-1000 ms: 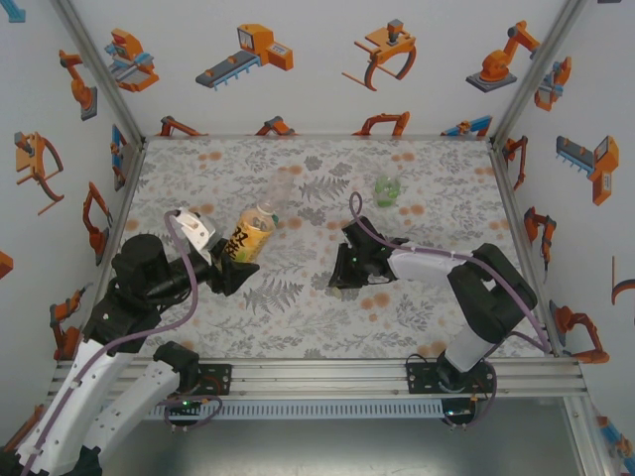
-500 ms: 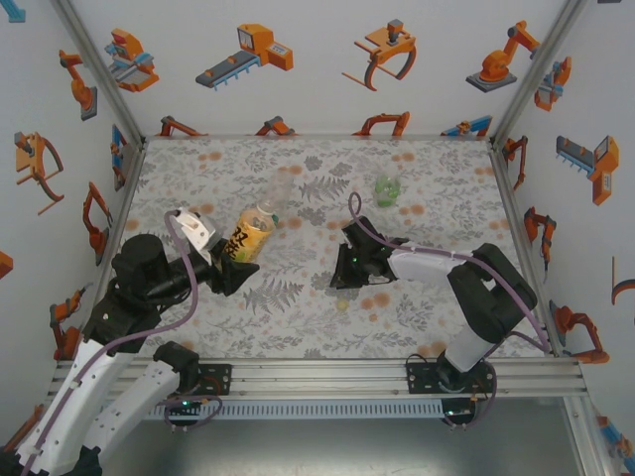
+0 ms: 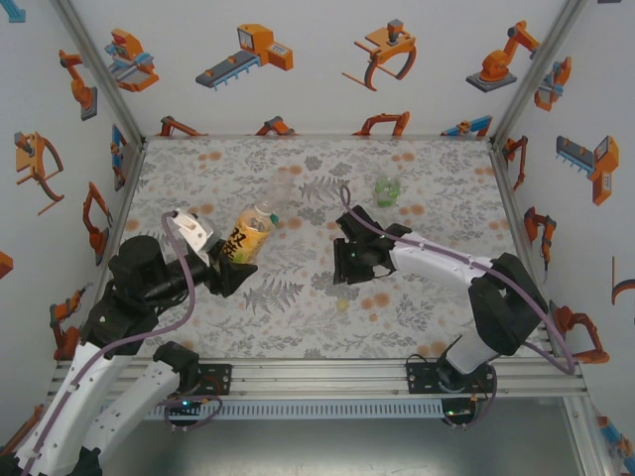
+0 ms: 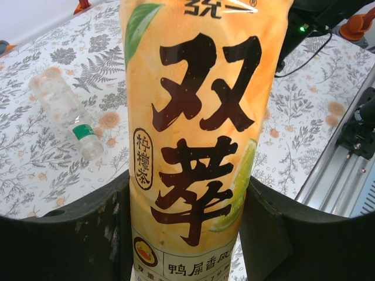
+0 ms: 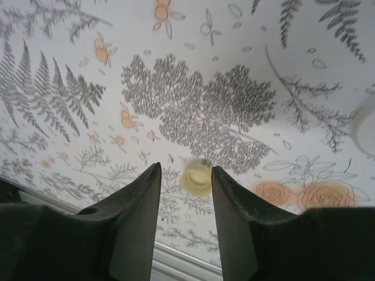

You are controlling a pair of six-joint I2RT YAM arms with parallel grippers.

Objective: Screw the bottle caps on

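Note:
My left gripper (image 4: 186,199) is shut on the amber bottle (image 4: 196,117), its fingers clamped on either side of the yellow label with dark writing. From above, this bottle (image 3: 250,234) leans up and to the right out of the left gripper (image 3: 230,266), its neck open. My right gripper (image 5: 186,175) stands open above the table with nothing between its fingers. A small pale yellowish bottle cap (image 5: 195,176) lies on the table beyond the gap, slightly blurred. The top view has this cap (image 3: 342,303) just in front of the right gripper (image 3: 344,281).
A plain clear bottle (image 3: 281,188) lies at the back centre; the left wrist view shows it (image 4: 65,111) on its side with a small green band. A greenish bottle (image 3: 387,188) stands at the back right. A pale round thing (image 5: 365,126) is cut off at the frame's edge.
The right gripper has opened and lifted straight up a little. The pale cap, unseen a second ago, now lies on the table in front of it. The left arm holds still.

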